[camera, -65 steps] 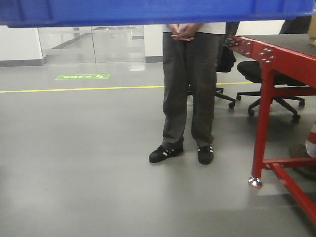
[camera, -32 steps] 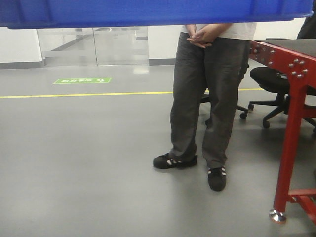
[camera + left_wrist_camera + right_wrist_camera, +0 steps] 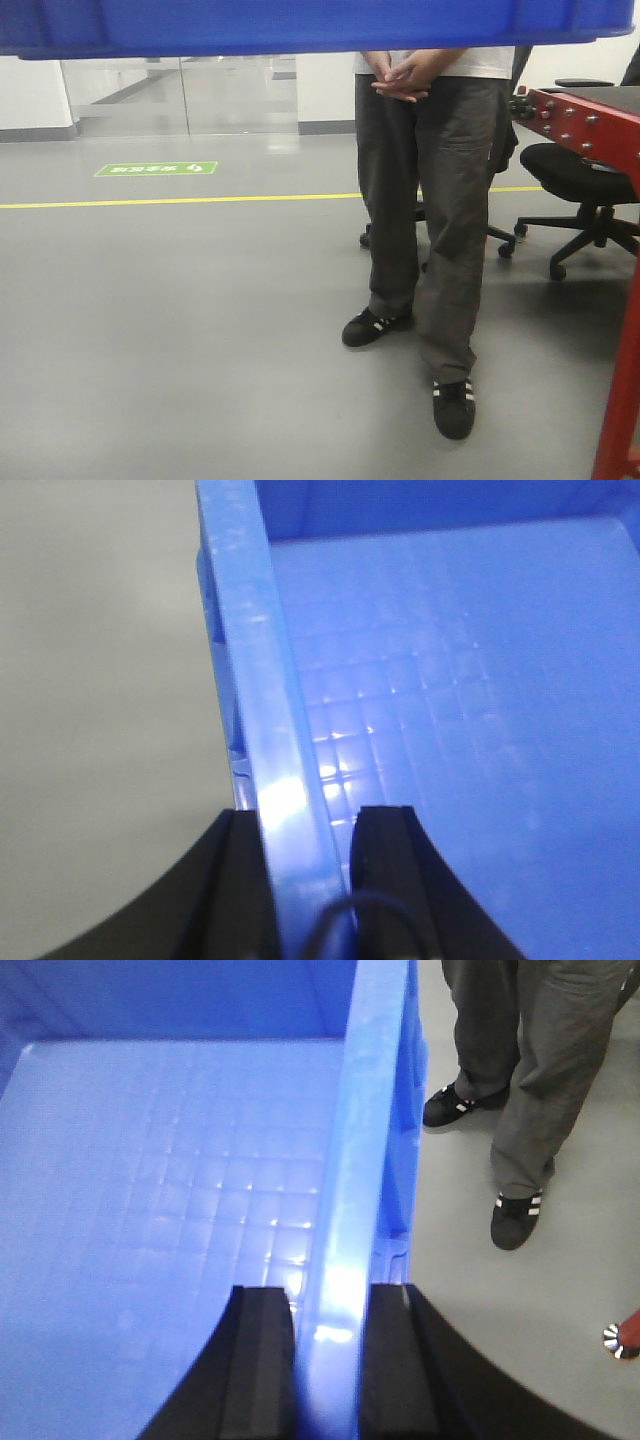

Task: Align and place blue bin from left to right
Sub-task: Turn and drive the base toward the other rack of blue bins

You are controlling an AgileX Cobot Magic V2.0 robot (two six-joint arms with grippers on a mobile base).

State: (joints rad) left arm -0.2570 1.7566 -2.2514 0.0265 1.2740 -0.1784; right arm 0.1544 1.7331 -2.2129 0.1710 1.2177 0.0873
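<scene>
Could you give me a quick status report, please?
Left gripper shut on blue bin rim; right gripper shut on opposite rim. Bin off the floor. Person standing ahead, red table to the right.

White lettering on the green floor sign (image 3: 156, 169) is illegible.

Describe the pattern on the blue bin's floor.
The blue bin has a small square grid; clearest in the right wrist view.

Grey floor (image 3: 200, 350) reflecting light; yellow line (image 3: 180, 201) running across it; glass partition (image 3: 180, 95) standing behind; black office chair (image 3: 575, 172) sitting beside red table (image 3: 590, 118).
</scene>
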